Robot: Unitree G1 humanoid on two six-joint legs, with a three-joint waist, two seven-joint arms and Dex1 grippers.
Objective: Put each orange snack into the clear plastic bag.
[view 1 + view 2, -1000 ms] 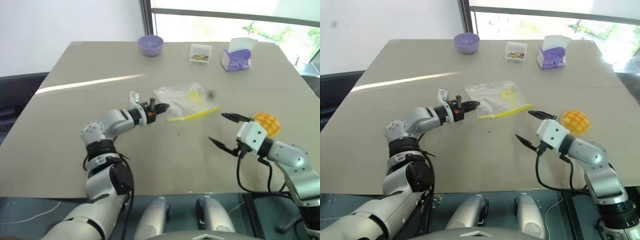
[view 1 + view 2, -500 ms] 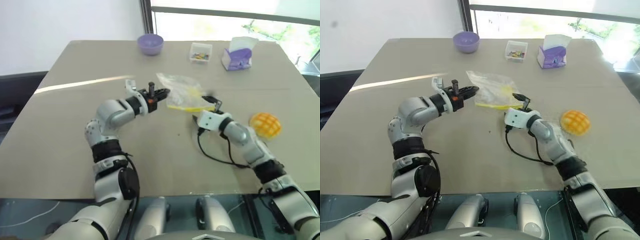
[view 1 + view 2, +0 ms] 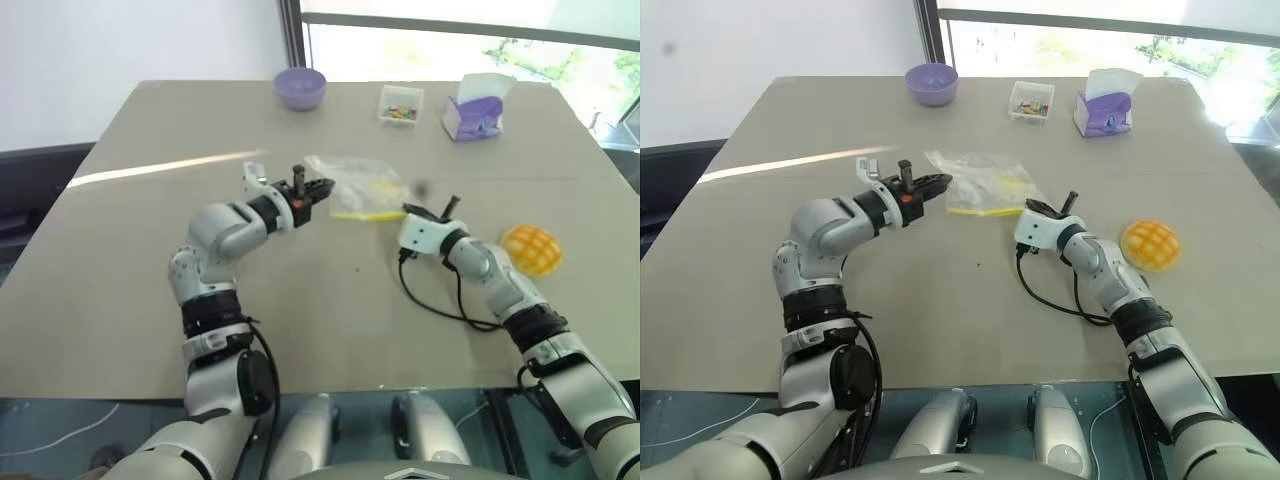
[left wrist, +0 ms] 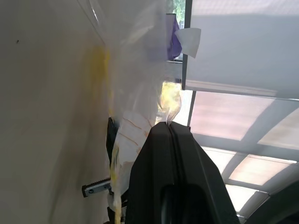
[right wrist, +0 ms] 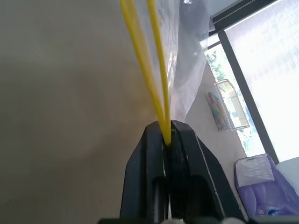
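I have both grippers, left (image 3: 322, 187) and right (image 3: 412, 211), pinching the crinkly clear plastic bag (image 3: 358, 185); I'd spread its yellow-edged mouth gently toward the domed orange bun (image 3: 531, 249) on the right.

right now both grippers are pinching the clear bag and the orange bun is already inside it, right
Not quite. The left gripper and right gripper are both shut on the clear plastic bag, but the orange bun lies on the table outside it, as the right eye view shows.

A tan worktop (image 3: 150, 300) stands before a white wall (image 3: 130, 50) at far left and a bright window (image 3: 450, 40) at far right.
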